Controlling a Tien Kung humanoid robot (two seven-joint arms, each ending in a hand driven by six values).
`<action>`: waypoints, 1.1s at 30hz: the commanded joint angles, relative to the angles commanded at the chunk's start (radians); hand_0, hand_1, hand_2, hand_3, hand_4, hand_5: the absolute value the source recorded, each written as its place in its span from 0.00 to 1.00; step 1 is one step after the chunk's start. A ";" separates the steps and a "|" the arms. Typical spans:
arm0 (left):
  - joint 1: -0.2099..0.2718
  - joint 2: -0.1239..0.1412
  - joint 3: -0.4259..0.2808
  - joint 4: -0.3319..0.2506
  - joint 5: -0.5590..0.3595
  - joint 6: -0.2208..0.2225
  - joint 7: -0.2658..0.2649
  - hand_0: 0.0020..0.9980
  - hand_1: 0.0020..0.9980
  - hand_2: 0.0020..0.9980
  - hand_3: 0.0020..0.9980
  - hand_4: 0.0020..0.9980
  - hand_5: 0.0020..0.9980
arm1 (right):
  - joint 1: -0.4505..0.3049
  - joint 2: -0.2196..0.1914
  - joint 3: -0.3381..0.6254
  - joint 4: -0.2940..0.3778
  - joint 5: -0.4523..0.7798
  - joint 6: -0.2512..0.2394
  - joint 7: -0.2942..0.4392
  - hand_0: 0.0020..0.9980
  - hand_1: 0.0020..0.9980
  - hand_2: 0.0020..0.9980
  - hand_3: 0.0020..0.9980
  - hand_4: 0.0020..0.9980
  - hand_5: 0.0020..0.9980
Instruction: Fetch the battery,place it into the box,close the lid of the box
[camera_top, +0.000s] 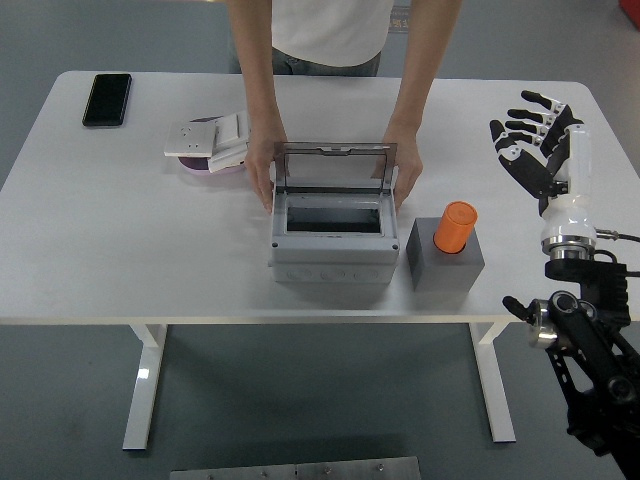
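Note:
An orange cylindrical battery (455, 227) stands upright in a dark grey block (445, 262) right of the box. The grey box (330, 235) sits at the table's middle with its clear lid (330, 165) raised open. A person at the far side holds the box with both hands, one hand (262, 170) at its left side and one hand (404, 165) at its right. My right hand (532, 135) is raised over the table's right end, fingers spread and empty, well right of the battery. My left arm is out of view.
A black phone (107, 99) lies at the far left corner. A grey switch plate with a pink round thing under it (210, 145) lies left of the box. The table's right edge (625, 150) runs just beside my right hand.

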 joint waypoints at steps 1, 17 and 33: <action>0.000 0.000 0.000 0.000 0.000 0.000 0.000 0.61 0.74 0.59 0.56 0.39 0.00 | -0.001 0.002 -0.003 -0.002 0.002 0.000 0.001 0.51 0.56 0.57 0.65 0.82 0.11; 0.001 0.000 -0.007 -0.001 0.017 -0.001 0.007 0.61 0.74 0.59 0.55 0.38 0.00 | -0.012 0.046 -0.077 -0.090 0.016 0.008 0.020 0.62 0.58 0.58 0.65 0.81 0.10; -0.019 0.001 -0.034 -0.001 0.073 -0.004 0.030 0.61 0.74 0.58 0.55 0.39 0.00 | 0.023 0.030 -0.076 -0.136 -0.044 -0.015 0.021 0.67 0.59 0.57 0.63 0.81 0.10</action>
